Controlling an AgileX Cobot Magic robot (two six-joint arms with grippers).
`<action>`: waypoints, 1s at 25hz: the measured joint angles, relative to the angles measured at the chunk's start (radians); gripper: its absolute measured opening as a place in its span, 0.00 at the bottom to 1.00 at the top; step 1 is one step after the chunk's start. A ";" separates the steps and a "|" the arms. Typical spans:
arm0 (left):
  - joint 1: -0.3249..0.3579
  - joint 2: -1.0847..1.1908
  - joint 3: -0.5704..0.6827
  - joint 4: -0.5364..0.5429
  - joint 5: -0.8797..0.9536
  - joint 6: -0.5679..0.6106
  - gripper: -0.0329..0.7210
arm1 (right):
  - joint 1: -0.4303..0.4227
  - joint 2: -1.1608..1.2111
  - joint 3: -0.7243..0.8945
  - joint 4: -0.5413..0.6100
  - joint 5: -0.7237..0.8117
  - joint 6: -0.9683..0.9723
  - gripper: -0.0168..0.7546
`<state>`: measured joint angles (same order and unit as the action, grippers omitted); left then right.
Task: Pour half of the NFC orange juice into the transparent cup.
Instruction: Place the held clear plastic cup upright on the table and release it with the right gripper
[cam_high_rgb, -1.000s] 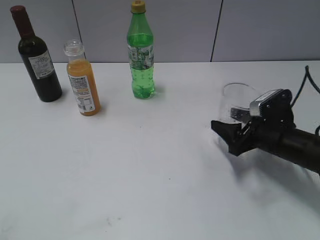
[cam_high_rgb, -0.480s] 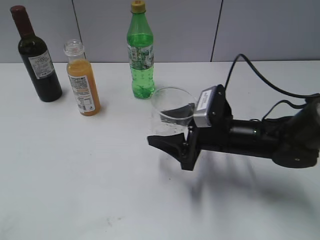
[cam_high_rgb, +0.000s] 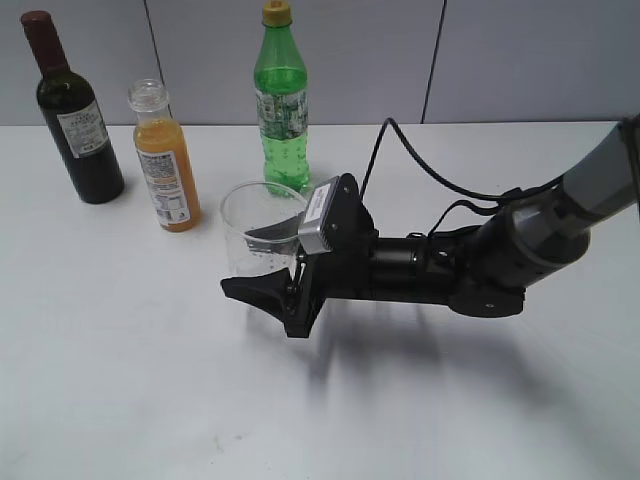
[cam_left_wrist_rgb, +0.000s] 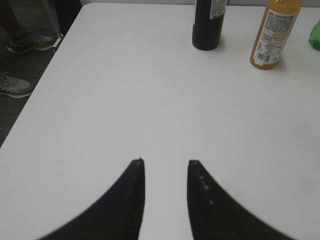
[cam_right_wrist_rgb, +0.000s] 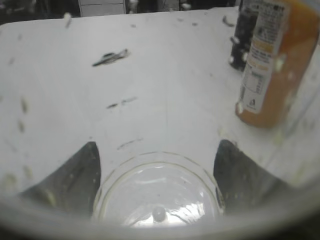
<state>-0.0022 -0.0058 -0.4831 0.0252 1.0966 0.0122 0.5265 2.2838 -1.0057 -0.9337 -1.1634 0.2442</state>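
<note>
Firmly, my right gripper (cam_high_rgb: 268, 268) clasps the clear cup (cam_high_rgb: 258, 232), one black finger on either side of its wall, as my right arm (cam_high_rgb: 470, 268) reaches in low across the white table (cam_high_rgb: 130, 370) from the right edge. The cup stands upright with its rim open to the ceiling; whether its base touches the table I cannot tell. Seen through my right wrist camera, the cup (cam_right_wrist_rgb: 159, 192) fills the view, its thick round bottom at the centre and a dark finger showing through the glass on each side.

Just beyond the cup, to its left in the exterior view, stands the orange juice bottle (cam_high_rgb: 165, 160), uncapped, upright, and close to the cup without touching it. The same bottle (cam_right_wrist_rgb: 272, 65) looms through the glass at upper right of my right wrist camera.

My left gripper (cam_left_wrist_rgb: 165, 200) hangs over bare table with its two dark fingers parted and nothing between them. Ahead of it the juice bottle (cam_left_wrist_rgb: 275, 35) stands beside a dark wine bottle (cam_left_wrist_rgb: 209, 25).

In the exterior view that wine bottle (cam_high_rgb: 75, 115) stands at far left, against the grey wall. A green bottle (cam_high_rgb: 283, 105) with a yellow cap stands behind the cup, towards the back of the table. A black cable (cam_high_rgb: 420, 165) loops above my right arm.
</note>
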 joint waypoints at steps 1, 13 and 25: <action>0.000 0.000 0.000 0.000 0.000 0.000 0.36 | 0.000 0.013 -0.012 0.003 0.002 0.010 0.71; 0.000 0.000 0.000 0.000 0.000 0.000 0.36 | 0.007 0.033 -0.030 -0.163 0.008 0.026 0.71; 0.000 0.000 0.000 0.000 0.000 0.000 0.36 | 0.016 -0.006 -0.030 -0.199 -0.027 0.081 0.71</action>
<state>-0.0022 -0.0058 -0.4831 0.0252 1.0966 0.0122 0.5422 2.2775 -1.0358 -1.1330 -1.1906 0.3254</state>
